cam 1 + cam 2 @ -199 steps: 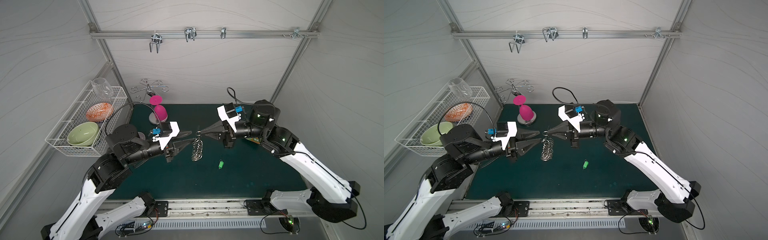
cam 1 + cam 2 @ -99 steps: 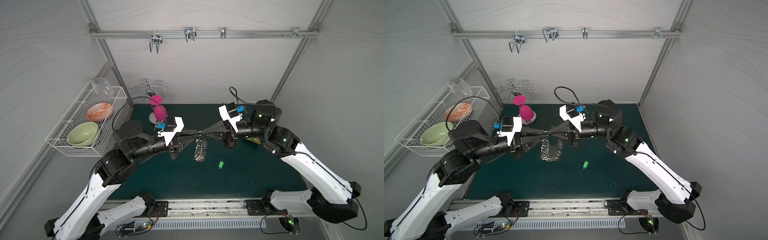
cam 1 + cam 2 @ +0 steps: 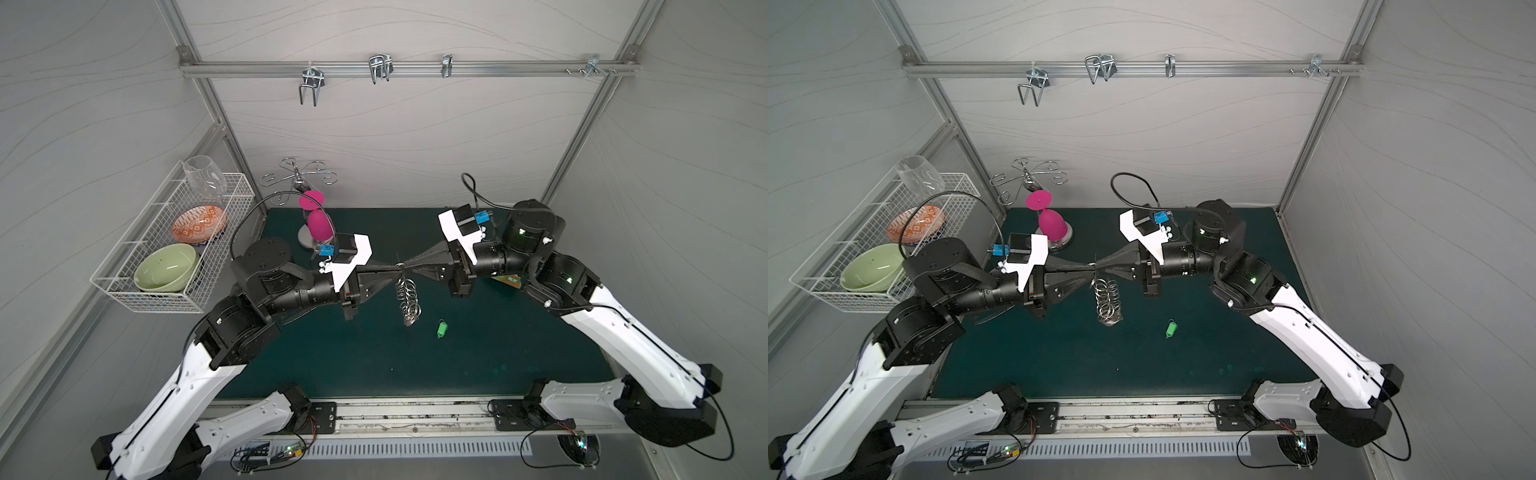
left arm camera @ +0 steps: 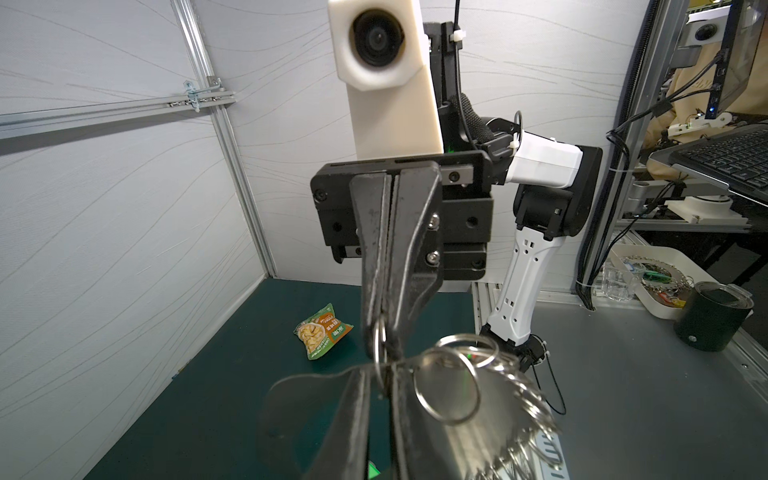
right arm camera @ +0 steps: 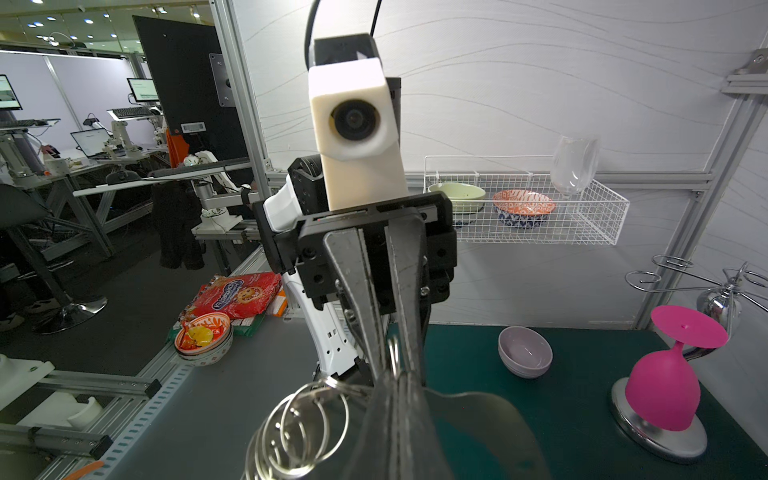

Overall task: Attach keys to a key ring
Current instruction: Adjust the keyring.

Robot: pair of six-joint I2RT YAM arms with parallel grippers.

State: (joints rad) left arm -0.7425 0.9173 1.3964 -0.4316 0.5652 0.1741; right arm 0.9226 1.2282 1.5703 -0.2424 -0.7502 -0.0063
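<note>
Currently on my screens, nearest first, each placed against the key ring.

- Item 1: green key (image 3: 441,328), flat on the counter (image 3: 374,365), just in front of the key ring toward my right arm, apart from both tools.
- Item 2: key ring (image 3: 409,301), hanging with its wire rings bunched.
- Item 3: left tool (image 3: 395,276), jaws pinched on a wire ring at the key ring's top.
- Item 4: right tool (image 3: 409,270), closed tight on that same top, tip to tip with the left.
- Item 5: snack packet (image 4: 324,336), beyond the key ring, under my right arm.
- Item 6: pink goblet (image 3: 321,226), upturned, behind it leftward.
</note>
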